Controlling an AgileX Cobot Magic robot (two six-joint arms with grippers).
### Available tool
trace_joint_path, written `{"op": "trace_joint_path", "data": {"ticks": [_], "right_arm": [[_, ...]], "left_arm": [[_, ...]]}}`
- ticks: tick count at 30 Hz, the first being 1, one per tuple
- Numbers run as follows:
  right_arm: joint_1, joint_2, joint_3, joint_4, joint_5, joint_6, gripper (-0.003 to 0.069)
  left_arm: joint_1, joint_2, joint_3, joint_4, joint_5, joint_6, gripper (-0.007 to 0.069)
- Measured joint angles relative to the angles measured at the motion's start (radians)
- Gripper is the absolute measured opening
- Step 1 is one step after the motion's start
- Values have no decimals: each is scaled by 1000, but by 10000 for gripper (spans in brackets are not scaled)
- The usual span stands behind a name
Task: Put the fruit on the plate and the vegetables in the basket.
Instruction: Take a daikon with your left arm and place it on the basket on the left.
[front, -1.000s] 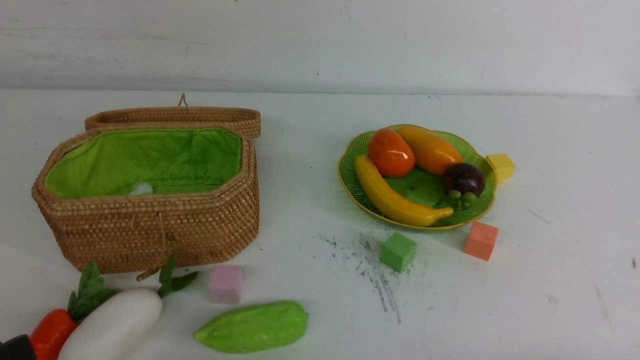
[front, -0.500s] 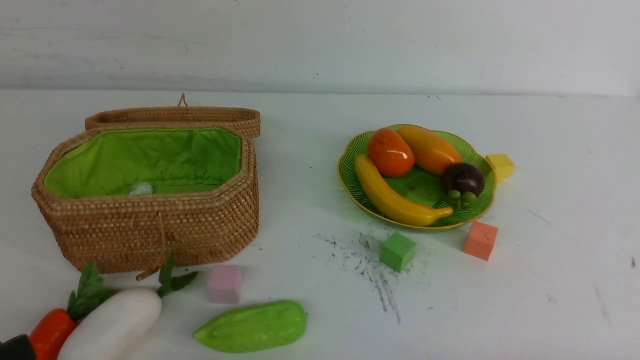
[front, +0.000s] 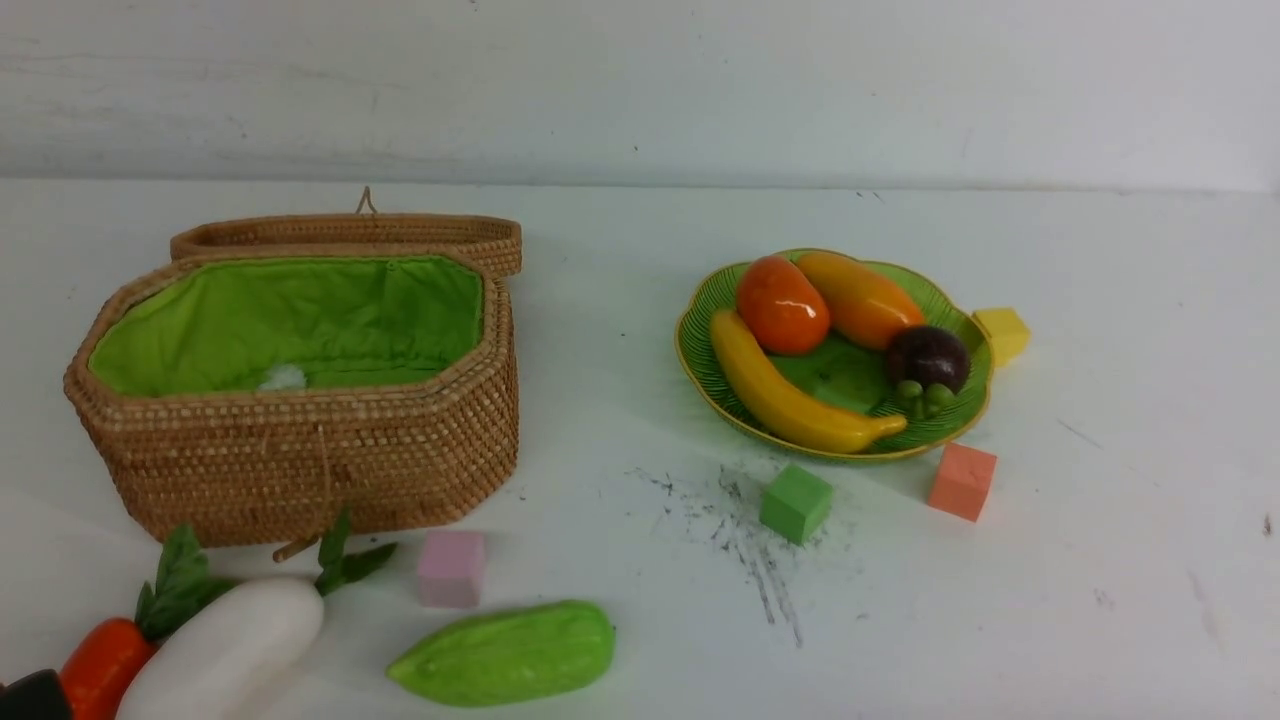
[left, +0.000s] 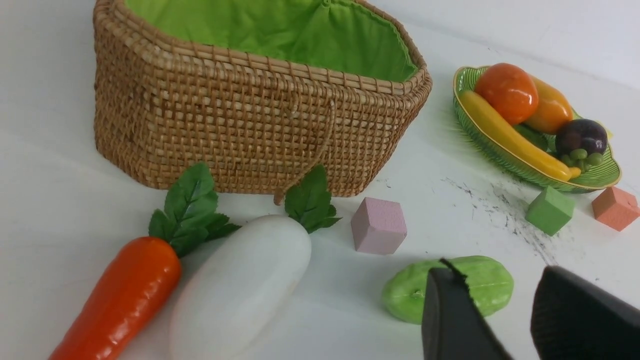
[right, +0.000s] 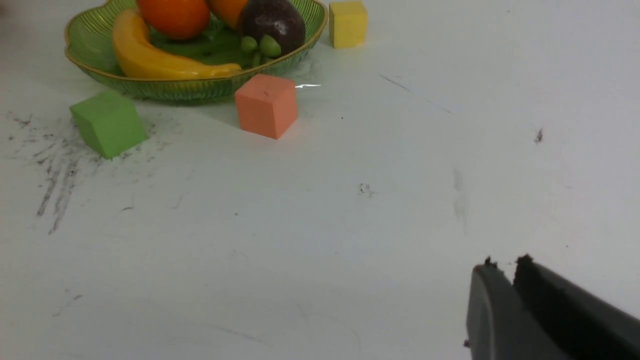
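Observation:
The banana (front: 790, 395), persimmon (front: 782, 305), mango (front: 860, 298) and mangosteen (front: 928, 358) lie on the green plate (front: 700, 330) at the right. The open wicker basket (front: 300, 450) stands at the left, with only a small white bit showing on its green lining. In front of it lie the carrot (front: 100, 665), white radish (front: 225, 650) and green gourd (front: 505, 650). My left gripper (left: 497, 272) is open and empty, hovering near the gourd (left: 480, 282), beside the radish (left: 240, 285) and carrot (left: 120, 300). My right gripper (right: 505, 263) is shut and empty over bare table, right of the plate (right: 200, 87).
Foam cubes lie about: pink (front: 451, 568) by the basket's front, green (front: 795, 503) and salmon (front: 962, 481) in front of the plate, yellow (front: 1002, 333) at its right. The basket lid (front: 350, 232) lies open behind. Black scuff marks (front: 740, 540) stain the table.

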Motion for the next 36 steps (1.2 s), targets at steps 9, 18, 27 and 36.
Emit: {"op": "trace_joint_path", "data": {"ticks": [9,18,27,36], "right_arm": [[0,0,0,0,0,-2,76],[0,0,0,2,0,-3,87],[0,0,0,2,0,-3,97],[0,0,0,2,0,-3,107]], "left_arm": [[0,0,0,0,0,0,239],[0,0,0,0,0,0,239],[0,0,0,1,0,0,239],[0,0,0,243,0,223,239]]}}
